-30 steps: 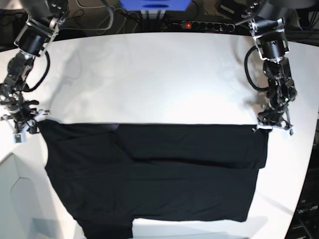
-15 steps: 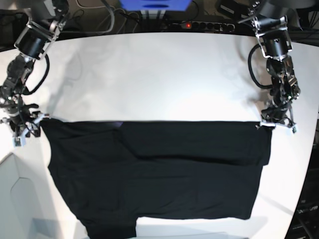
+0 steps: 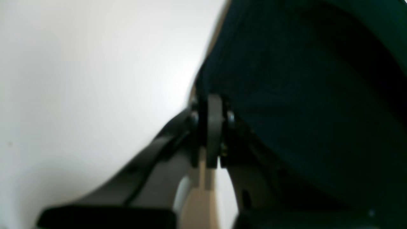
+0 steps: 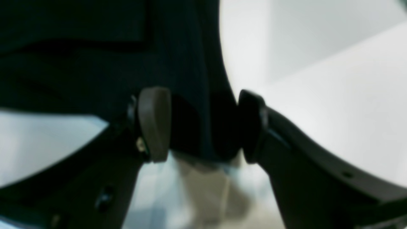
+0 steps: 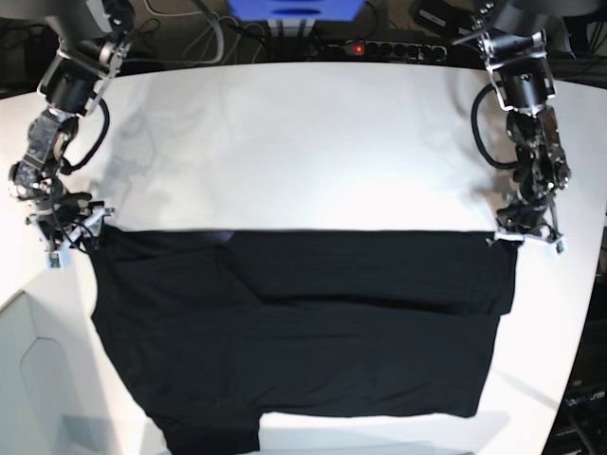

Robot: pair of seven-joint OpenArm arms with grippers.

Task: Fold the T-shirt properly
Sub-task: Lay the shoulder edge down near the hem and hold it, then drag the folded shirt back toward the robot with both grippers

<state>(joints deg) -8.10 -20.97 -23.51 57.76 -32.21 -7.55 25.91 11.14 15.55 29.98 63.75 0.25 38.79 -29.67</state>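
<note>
The black T-shirt (image 5: 303,322) lies spread flat across the near half of the white table (image 5: 303,142), with a straight folded top edge. At that edge's right end, my left gripper (image 5: 524,237) is shut on the shirt's corner. The left wrist view shows its fingers (image 3: 213,127) pressed together, with dark cloth (image 3: 302,95) at their tip. Over the shirt's top left corner, my right gripper (image 5: 74,227) stands open. In the right wrist view its pads (image 4: 154,124) are wide apart, with dark cloth (image 4: 95,63) lying loose between them.
A power strip (image 5: 379,47) with a red light, a blue box (image 5: 294,9) and cables sit behind the table's far edge. The table edge curves in at the lower left, beside a pale grey surface (image 5: 28,379).
My right gripper has opened and let go of the shirt's left corner, shifting slightly right. My left gripper stayed shut and held its corner almost still.
</note>
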